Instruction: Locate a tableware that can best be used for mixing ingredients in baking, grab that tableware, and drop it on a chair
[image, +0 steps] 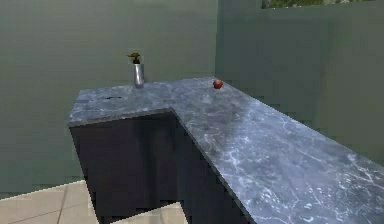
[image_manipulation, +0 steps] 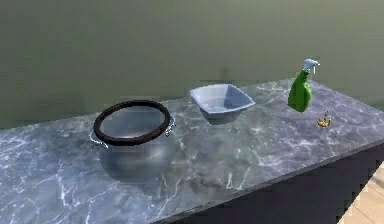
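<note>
Marbled grey-blue counter (image_manipulation: 60, 175), pale blue bowl (image_manipulation: 222, 102) set on it between a grey metal pot (image_manipulation: 133, 140) and a green spray bottle (image_manipulation: 301, 88), small vase (image: 137, 72) and red round thing (image: 218, 85) seen ahead, pincer state cannot be told.
</note>
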